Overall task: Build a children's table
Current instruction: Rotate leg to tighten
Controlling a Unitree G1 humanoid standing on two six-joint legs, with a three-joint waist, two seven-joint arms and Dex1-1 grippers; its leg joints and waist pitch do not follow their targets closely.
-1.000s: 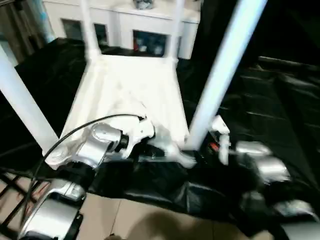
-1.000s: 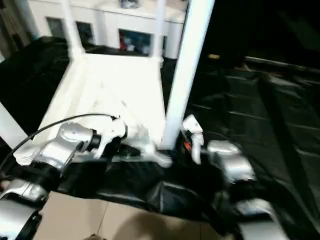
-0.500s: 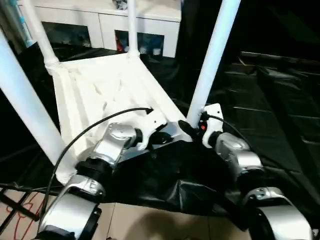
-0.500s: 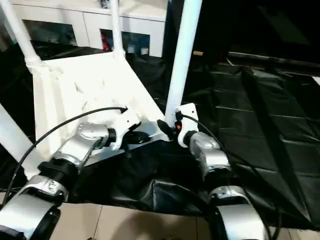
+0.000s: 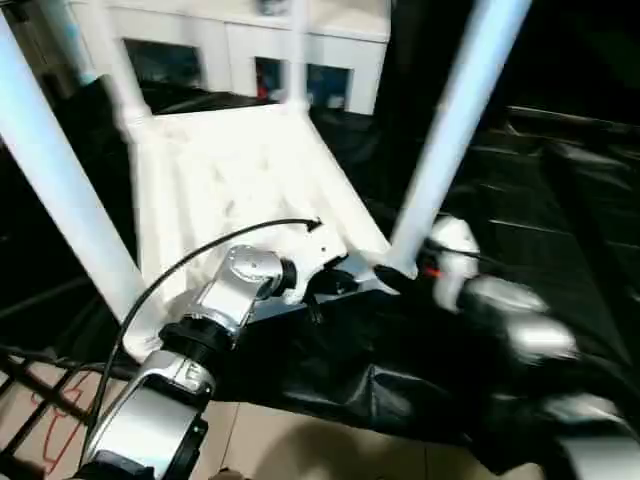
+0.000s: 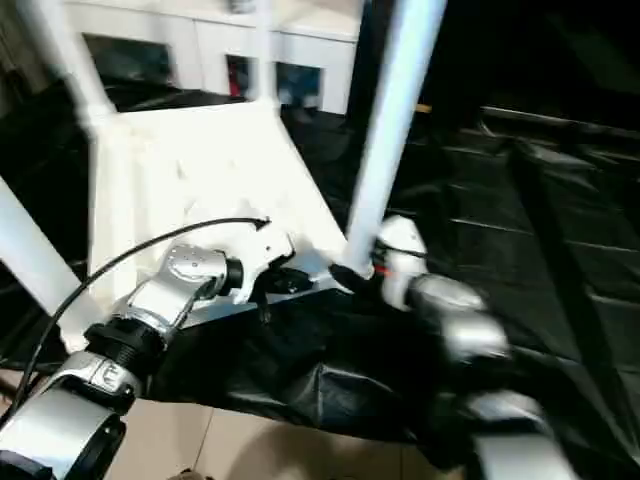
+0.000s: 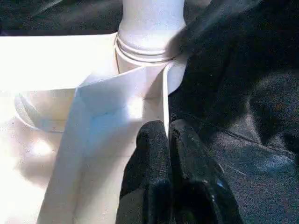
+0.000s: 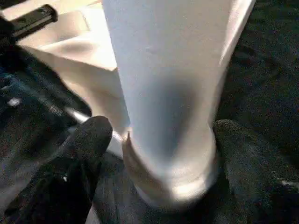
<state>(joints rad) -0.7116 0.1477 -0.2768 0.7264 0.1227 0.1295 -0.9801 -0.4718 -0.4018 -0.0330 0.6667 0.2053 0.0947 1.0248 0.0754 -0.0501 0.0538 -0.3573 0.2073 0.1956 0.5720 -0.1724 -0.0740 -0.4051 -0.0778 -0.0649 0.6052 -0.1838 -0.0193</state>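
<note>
Nearest, at the front edge of the black sheet (image 5: 560, 200): left gripper (image 7: 167, 128), fingers pressed together, pinching the thin upright rim wall (image 7: 164, 98) of the children's table (image 5: 230, 180), just beside the near-right corner socket (image 7: 140, 56). No visible change in that pinch over the last second.

Just to its right: right gripper (image 8: 163, 135) at the foot of the near-right leg (image 5: 455, 130). Fingers (image 8: 88, 135) spread to either side of the leg's base, noticeably wider than half a second ago, when set close against it. Pad contact with the leg: cannot tell. Right forearm smeared with motion in the head views.

Likely meaning: leg seated in its socket, grasp being released, hand about to come away. Left pinch probably bracing the top meanwhile.

Further out: table upside down on the sheet, ribbed underside facing up, 4 legs standing in the corners. Near-left leg (image 5: 60, 190) rising steeply past the camera; 2 far legs (image 5: 110, 60) (image 5: 297, 50) upright at the back corners. Seating depth of those 3: not checkable from here.

Judged near the end of assembly: all 4 legs in, remaining work probably a firmness check and turning the table onto its feet.

Beyond the sheet: white cabinet (image 5: 250, 50) with glass-fronted compartments, well apart from the work.
</note>
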